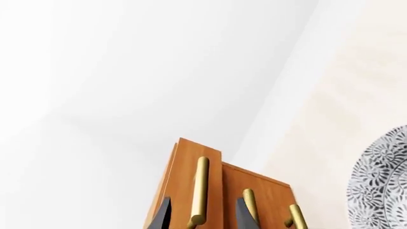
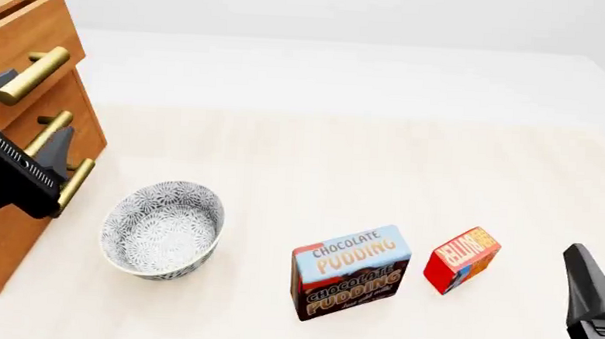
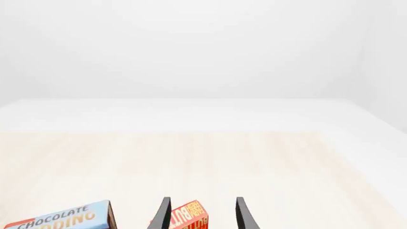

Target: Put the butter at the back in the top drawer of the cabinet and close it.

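The butter [image 2: 462, 259] lies flat on the light wooden surface [image 2: 314, 162] toward the right, turned at an angle, just beside the larger pudding box [image 2: 350, 272] and apart from it by a narrow gap; nothing holds it. In the right wrist view its red face shows partly between the two dark fingers of the right tool [image 3: 202, 215], which stand spread wider than the box and do not touch it, so the right tool is open but not lined up on the butter, which sits off to the left, partly behind the left finger; in the front view only one finger of it shows at the lower right edge, short of the box. Further left sits the patterned bowl [image 2: 163, 227], and at the far left the cabinet [image 2: 10, 224], whose top drawer [image 2: 24, 34] appears to jut a little forward of the drawers below, though how far it is open cannot be told. The left tool [image 1: 203, 214] is at the top drawer's handle [image 1: 199, 191]: in the left wrist view its fingers stand either side of the brass bar with a gap at each side, so it is open around the handle and not yet clamped. The step in hand seems to be the opening of the drawer, with the butter's pickup still to come on the other side. Next the left tool would need to close on the bar and pull straight out along the drawer's run, while the right tool advances, closes on the box's narrow sides and lifts it clear of the pudding box
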Controlling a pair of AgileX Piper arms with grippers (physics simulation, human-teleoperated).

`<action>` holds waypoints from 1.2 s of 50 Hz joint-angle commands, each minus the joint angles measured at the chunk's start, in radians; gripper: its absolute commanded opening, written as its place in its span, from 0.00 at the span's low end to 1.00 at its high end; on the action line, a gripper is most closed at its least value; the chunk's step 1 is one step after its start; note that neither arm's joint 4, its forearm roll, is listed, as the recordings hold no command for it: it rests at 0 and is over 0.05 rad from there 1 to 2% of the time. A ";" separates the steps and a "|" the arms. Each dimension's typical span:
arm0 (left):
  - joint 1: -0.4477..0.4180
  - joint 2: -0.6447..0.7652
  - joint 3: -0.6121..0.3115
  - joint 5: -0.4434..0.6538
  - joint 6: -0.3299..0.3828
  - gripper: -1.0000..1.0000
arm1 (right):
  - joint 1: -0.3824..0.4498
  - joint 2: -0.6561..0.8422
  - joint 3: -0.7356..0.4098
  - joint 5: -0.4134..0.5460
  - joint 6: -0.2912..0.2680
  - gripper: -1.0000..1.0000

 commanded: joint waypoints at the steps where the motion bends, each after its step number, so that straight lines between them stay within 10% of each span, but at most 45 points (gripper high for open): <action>1: 0.029 0.025 0.012 -0.041 0.001 1.00 | 0.000 0.000 0.000 0.000 0.000 1.00; 60: 0.132 0.115 -0.047 -0.037 0.029 1.00 | 0.000 0.000 0.000 0.000 0.000 1.00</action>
